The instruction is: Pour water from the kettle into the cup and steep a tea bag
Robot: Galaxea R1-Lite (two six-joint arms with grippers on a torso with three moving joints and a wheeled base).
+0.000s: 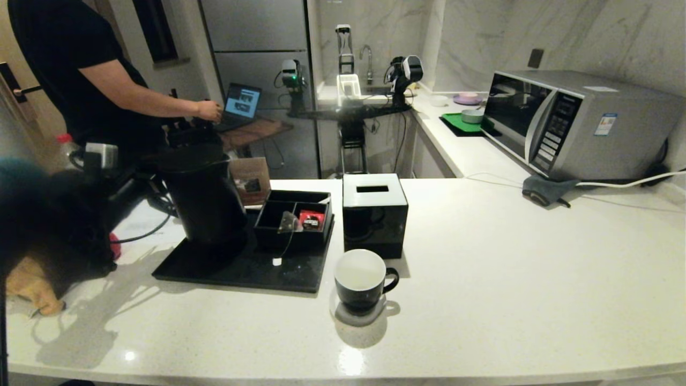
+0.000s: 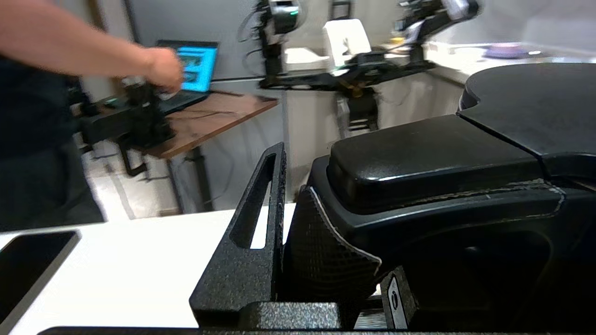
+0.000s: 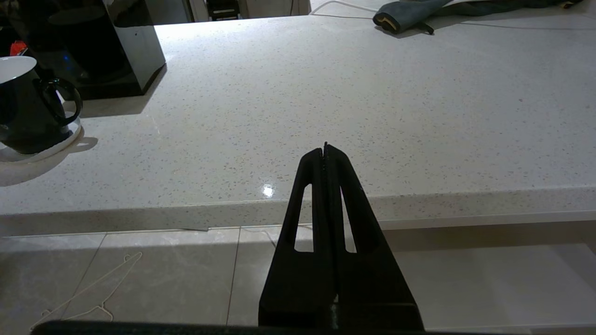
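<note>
So the kettle (image 1: 201, 195) is the anchor here: it's held up over the back-left of the black tray (image 1: 214, 268) on the white counter (image 1: 509, 257), lid on. The left gripper (image 2: 298, 218) is clamped on the kettle's handle, and in the left wrist view you can see one finger (image 2: 253, 232) pressed flat against the handle's side with the lid's flat top (image 2: 535, 107) just beyond it. In the head view that arm is mostly a dark blur to the left of the kettle. Just right of the kettle, on the tray, sits a low black divided box (image 1: 293, 217), and the tea bag (image 1: 288, 222) is leaning in its front part next to a small red packet (image 1: 312, 220); its string hangs over the box's front wall and the little white tag (image 1: 276, 261) lies on the tray. Further right of the kettle, off the tray, there's a black tissue box (image 1: 374, 214), and the cup (image 1: 362, 280) stands in front of that on a pale coaster (image 1: 343, 313), handle pointing away from the kettle, white inside showing; can't tell if there's any water in it. The right gripper (image 3: 325, 148) is well away from the kettle, held up near the counter's front edge with its fingers pressed together on nothing.
</note>
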